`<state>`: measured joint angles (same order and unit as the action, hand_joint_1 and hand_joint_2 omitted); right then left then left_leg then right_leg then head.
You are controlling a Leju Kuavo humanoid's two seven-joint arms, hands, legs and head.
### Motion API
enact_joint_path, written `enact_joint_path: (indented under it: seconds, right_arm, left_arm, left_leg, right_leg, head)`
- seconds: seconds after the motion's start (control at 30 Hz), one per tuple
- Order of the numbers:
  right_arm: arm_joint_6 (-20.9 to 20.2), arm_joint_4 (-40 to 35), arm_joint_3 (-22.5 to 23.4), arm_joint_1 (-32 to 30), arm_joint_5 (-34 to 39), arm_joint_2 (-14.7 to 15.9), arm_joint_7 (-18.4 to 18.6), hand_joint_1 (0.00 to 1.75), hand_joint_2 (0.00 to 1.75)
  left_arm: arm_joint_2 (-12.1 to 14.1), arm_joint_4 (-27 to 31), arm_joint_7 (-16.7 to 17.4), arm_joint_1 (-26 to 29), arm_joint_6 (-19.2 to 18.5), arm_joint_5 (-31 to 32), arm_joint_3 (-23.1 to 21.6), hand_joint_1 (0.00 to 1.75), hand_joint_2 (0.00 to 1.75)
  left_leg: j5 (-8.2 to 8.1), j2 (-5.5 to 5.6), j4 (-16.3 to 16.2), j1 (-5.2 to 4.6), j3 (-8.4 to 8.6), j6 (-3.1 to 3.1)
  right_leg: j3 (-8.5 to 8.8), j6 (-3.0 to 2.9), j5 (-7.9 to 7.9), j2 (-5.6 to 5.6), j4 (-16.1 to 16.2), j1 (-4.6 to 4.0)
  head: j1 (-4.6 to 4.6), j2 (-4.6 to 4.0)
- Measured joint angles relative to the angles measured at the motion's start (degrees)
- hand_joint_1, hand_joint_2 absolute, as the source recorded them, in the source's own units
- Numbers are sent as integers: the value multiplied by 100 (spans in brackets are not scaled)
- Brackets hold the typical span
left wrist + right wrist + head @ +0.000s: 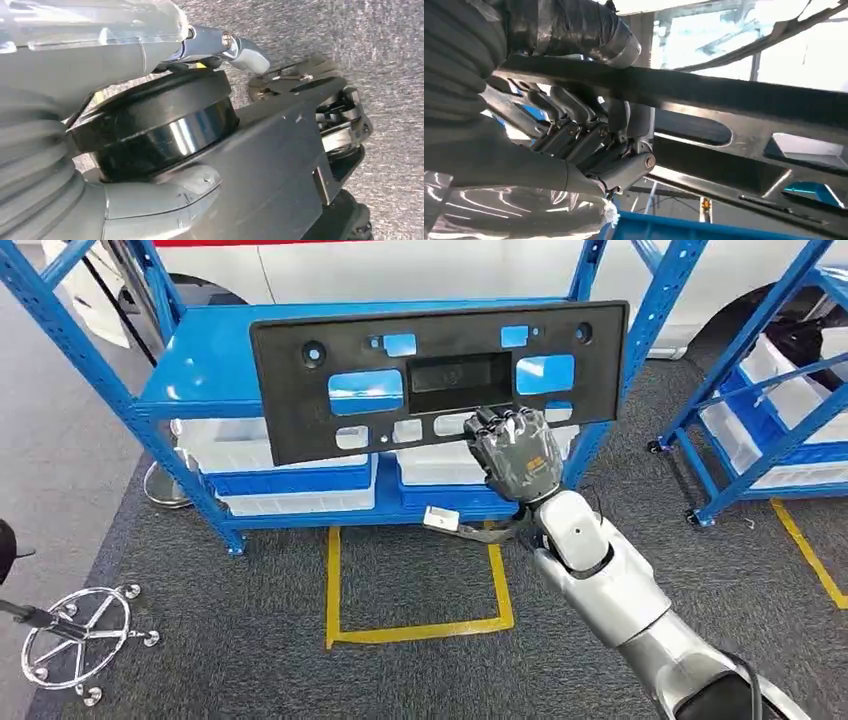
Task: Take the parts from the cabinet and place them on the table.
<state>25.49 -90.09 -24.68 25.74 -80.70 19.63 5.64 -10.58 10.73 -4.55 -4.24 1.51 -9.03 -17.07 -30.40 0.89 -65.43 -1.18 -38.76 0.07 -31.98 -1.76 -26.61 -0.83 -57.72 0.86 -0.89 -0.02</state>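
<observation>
A long black plastic panel (440, 380) with several cut-outs hangs upright in front of the blue cabinet shelf (210, 370) in the head view. My right hand (515, 455) grips its lower edge right of the middle, with the silver arm reaching up from the lower right. The right wrist view shows the same hold from close up, with my fingers (589, 130) curled around a bar of the panel (734, 95). In the left wrist view, my left hand's grey ribbed cover (35, 165) lies over grey carpet, its fingers in view.
White bins (270, 455) fill the cabinet's lower shelf. A second blue rack (780, 390) with bins stands at the right. A yellow tape square (415, 630) marks the carpet below the panel. A chrome chair base (75, 635) sits at the lower left. A white car (400, 265) is behind.
</observation>
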Motion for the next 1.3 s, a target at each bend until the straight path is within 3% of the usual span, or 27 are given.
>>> enact_joint_path:
  seconds: [0.07,0.13,0.2,0.23,0.27,0.3,0.4,0.43,0.47,0.53,0.57,0.6,0.63,0.7,0.73,0.77,0.8,0.83,0.9,0.93,1.0,1.03,1.07,1.1,1.17,1.23,1.3]
  right_arm:
    - [-15,2,11,3,11,2,0,175,175]
    - [-15,2,15,2,11,4,2,175,175]
    - [-13,0,33,5,26,31,0,175,175]
    - [-33,-9,48,12,35,33,0,175,175]
    - [-72,-26,79,19,46,55,0,175,175]
    - [-101,-33,92,20,50,63,0,175,175]
    - [-151,-42,133,26,98,96,0,175,175]
    - [-142,-42,142,4,109,120,-2,175,175]
    - [-125,-39,157,-5,114,155,-20,175,175]
    - [-85,-37,164,-11,114,190,-44,175,175]
    - [-83,-35,164,-23,116,190,-52,175,175]
    - [-83,-24,164,-39,114,195,-52,175,175]
    - [-94,-17,164,-44,114,203,-52,175,175]
    - [-116,-15,164,-32,116,203,-52,175,175]
    - [-123,-17,164,-31,114,203,-53,175,175]
    - [-129,-15,166,-37,114,203,-50,175,175]
    - [-127,-31,166,-37,116,210,-50,175,175]
    - [-123,-37,177,-72,116,223,-46,175,175]
    - [-118,-42,184,-78,118,232,-50,175,175]
    - [-118,-44,181,-81,111,232,-48,175,175]
    - [-127,-63,181,-66,85,232,-44,175,175]
    - [-129,-79,181,-67,68,232,-42,175,175]
    - [-129,-79,181,-67,52,232,-39,175,175]
    - [-129,-79,179,-68,37,232,-39,175,175]
    - [-131,-81,179,-68,33,232,-39,175,175]
    - [-133,-96,179,-71,31,232,-35,175,175]
    - [-114,-116,190,-102,13,243,-33,175,175]
  left_arm:
    - [4,0,9,-23,-2,-2,0,0,175]
    - [11,0,11,-19,-2,-4,0,0,175]
    - [15,0,33,-13,-2,-7,0,0,175]
    - [15,0,46,7,-2,-9,0,0,175]
    - [15,0,63,28,-2,-17,0,0,175]
    - [15,0,81,36,-7,-20,0,0,175]
    - [13,0,89,59,-33,-50,0,0,175]
    - [11,0,98,49,-35,-52,0,0,175]
    - [15,0,79,55,-35,-59,0,0,175]
    - [15,0,77,43,-37,-63,0,0,175]
    - [15,0,77,35,-37,-66,0,0,175]
    - [15,0,77,29,-39,-68,0,0,175]
    - [15,0,77,21,-39,-68,0,0,175]
    - [15,0,77,-10,-42,-70,0,0,175]
    - [15,0,79,-24,-42,-70,0,0,175]
    - [29,0,76,-33,-39,-70,2,0,175]
    - [28,0,77,-38,-39,-70,2,0,175]
    - [28,0,77,-32,-39,-66,2,0,175]
    - [33,0,77,-25,-39,-68,2,0,175]
    - [48,-2,79,-11,-37,-70,2,0,175]
    - [46,0,76,-32,-39,-70,4,0,175]
    - [48,0,79,-47,-39,-68,4,0,175]
    - [48,0,79,-54,-39,-70,4,0,175]
    - [48,0,79,-56,-39,-70,4,0,175]
    - [48,0,79,-58,-39,-68,4,0,175]
    - [46,0,92,-31,-39,-66,4,0,175]
    - [57,0,81,23,-39,-63,4,0,175]
  left_leg:
    - [-420,0,-873,7,-154,-60]
    - [-186,0,-999,20,-15,-81]
    - [230,-3,-288,41,505,-67]
    - [258,0,174,43,795,-41]
    - [101,6,570,19,1034,10]
    - [48,13,733,11,1083,56]
    - [227,18,826,12,955,160]
    - [278,-17,934,70,983,205]
    - [350,-14,954,70,905,271]
    - [463,-30,922,70,752,292]
    - [506,-39,888,69,666,287]
    - [544,-47,842,70,575,283]
    - [577,-50,797,72,486,271]
    - [627,-50,683,92,315,229]
    - [647,-48,608,108,233,202]
    - [680,-39,585,98,176,159]
    - [695,-30,537,65,138,135]
    - [764,-20,557,54,145,99]
    - [846,-16,582,59,116,64]
    - [833,-7,563,53,53,16]
    - [212,-18,171,61,-96,-27]
    - [-188,-18,-294,63,-176,-45]
    - [-431,-18,-704,62,-228,-52]
    - [-515,-18,-1035,59,-240,-48]
    - [-214,-18,-1107,59,-18,0]
    - [138,-17,-388,20,581,134]
    - [-179,-26,760,-33,1350,284]
  right_leg:
    - [-167,-5,98,-19,-48,-6]
    - [-329,7,168,-21,-114,-5]
    - [-488,36,234,-18,-200,-5]
    - [-537,56,256,-12,-236,-5]
    - [-594,90,298,-10,-271,-26]
    - [-615,120,354,-14,-261,-17]
    - [-654,217,557,-6,-146,-43]
    - [-716,232,413,15,-180,-11]
    - [-792,245,78,35,-366,-21]
    - [-957,289,-563,47,-1137,14]
    - [-1024,314,-729,50,-1555,14]
    - [-1032,337,-718,51,-1831,22]
    - [-931,352,-545,51,-1849,46]
    - [-462,373,-137,51,-1296,85]
    - [-107,391,-102,55,-760,104]
    - [59,415,-409,74,-477,94]
    - [154,384,-420,106,-259,45]
    - [91,297,-364,128,-328,51]
    - [52,256,-336,127,-328,34]
    - [-42,147,-228,75,-287,104]
    - [-198,30,-89,60,-293,68]
    - [-295,21,-8,55,-294,42]
    - [-379,8,61,47,-296,21]
    - [-470,-1,130,42,-303,-5]
    - [-655,-11,270,39,-308,-57]
    - [-823,-17,420,52,-308,-115]
    - [-872,10,540,55,-305,-127]
  head:
    - [0,0]
    - [0,0]
    - [0,0]
    - [0,0]
    - [0,0]
    - [-2,0]
    - [-2,0]
    - [0,0]
    - [-35,0]
    - [-31,0]
    - [-33,0]
    - [-33,0]
    - [-33,0]
    - [-31,0]
    - [-31,0]
    - [-33,0]
    - [-33,0]
    - [-31,0]
    - [-24,0]
    - [-31,0]
    - [-26,0]
    - [-24,0]
    - [-26,0]
    - [-24,0]
    - [-24,0]
    - [-24,0]
    - [-26,0]
